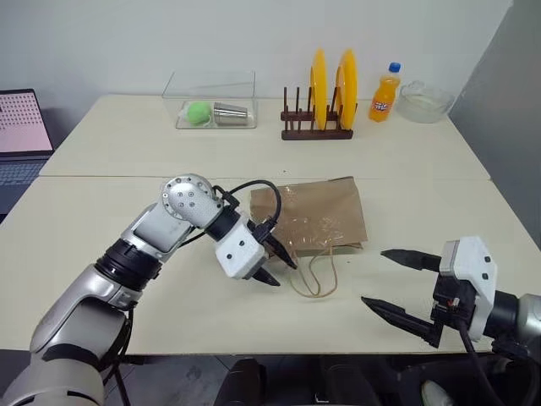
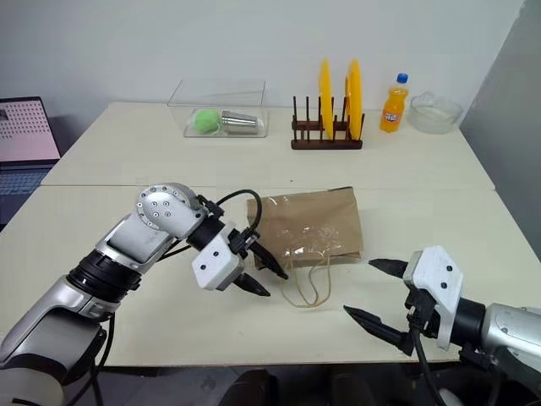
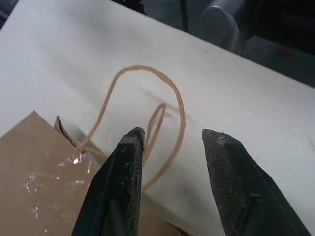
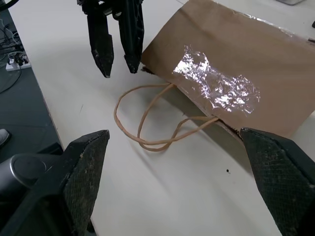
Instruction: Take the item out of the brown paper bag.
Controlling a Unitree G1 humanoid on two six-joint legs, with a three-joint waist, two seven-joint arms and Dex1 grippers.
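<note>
Bag is lying flat on the desk, handles looped out from its mouth. I've got the left gripper right at that mouth, fingers parted, holding nothing. Right gripper is near the bag, spread wide. Can see the orange soda bottle.

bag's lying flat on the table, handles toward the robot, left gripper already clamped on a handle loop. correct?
Not quite. The left gripper is open, holding nothing; its fingers are above the handle loops, as the left wrist view shows. The bag does lie flat on the table, handles toward the robot.
</note>
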